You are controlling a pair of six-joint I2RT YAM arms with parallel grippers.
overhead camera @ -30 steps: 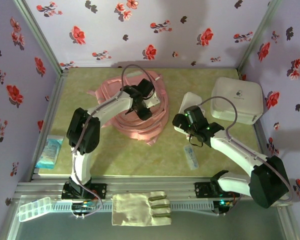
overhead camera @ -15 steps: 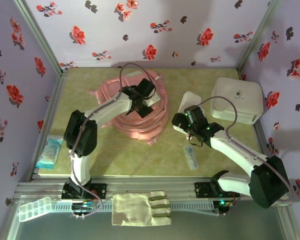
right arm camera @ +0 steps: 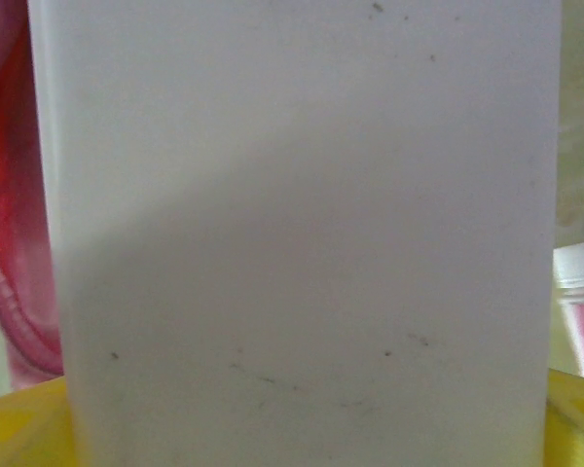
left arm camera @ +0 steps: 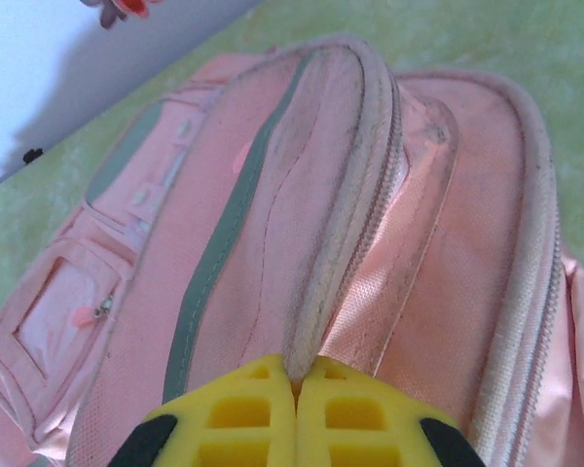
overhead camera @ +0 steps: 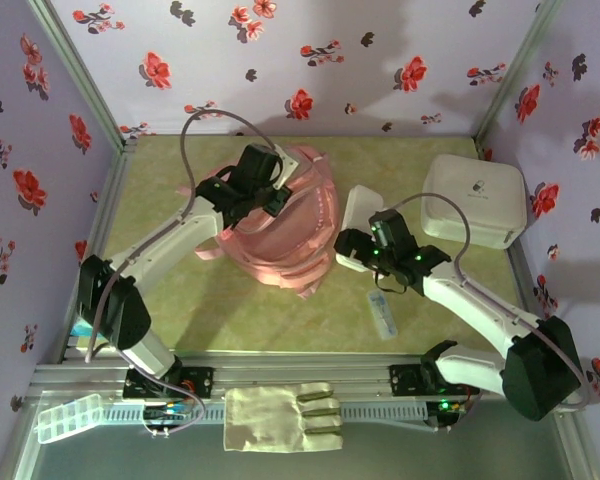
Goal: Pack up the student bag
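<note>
The pink student bag (overhead camera: 290,235) lies in the middle of the table, its top edge pulled up. My left gripper (overhead camera: 274,195) is shut on that edge; in the left wrist view the yellow fingers (left arm camera: 243,413) pinch the pale zipper trim (left arm camera: 336,243), with the bag's pockets (left arm camera: 78,302) beyond. My right gripper (overhead camera: 358,252) is shut on a flat white box (overhead camera: 357,222), held upright just right of the bag. In the right wrist view the white box (right arm camera: 302,224) covers the middle, with the pink bag (right arm camera: 15,243) at its left edge and a yellow finger (right arm camera: 15,423) at the bottom corner.
A white rounded hard box (overhead camera: 475,200) stands at the back right. A small clear tube (overhead camera: 383,315) lies near the right arm, a blue packet (overhead camera: 98,308) at the left edge. A glove (overhead camera: 280,418) and a plastic organiser (overhead camera: 70,415) rest on the near rail.
My left arm has stretched up and back-left, lifting the bag's top edge so the bag stands taller. My right gripper has carried the white box slightly left, toward the bag.
</note>
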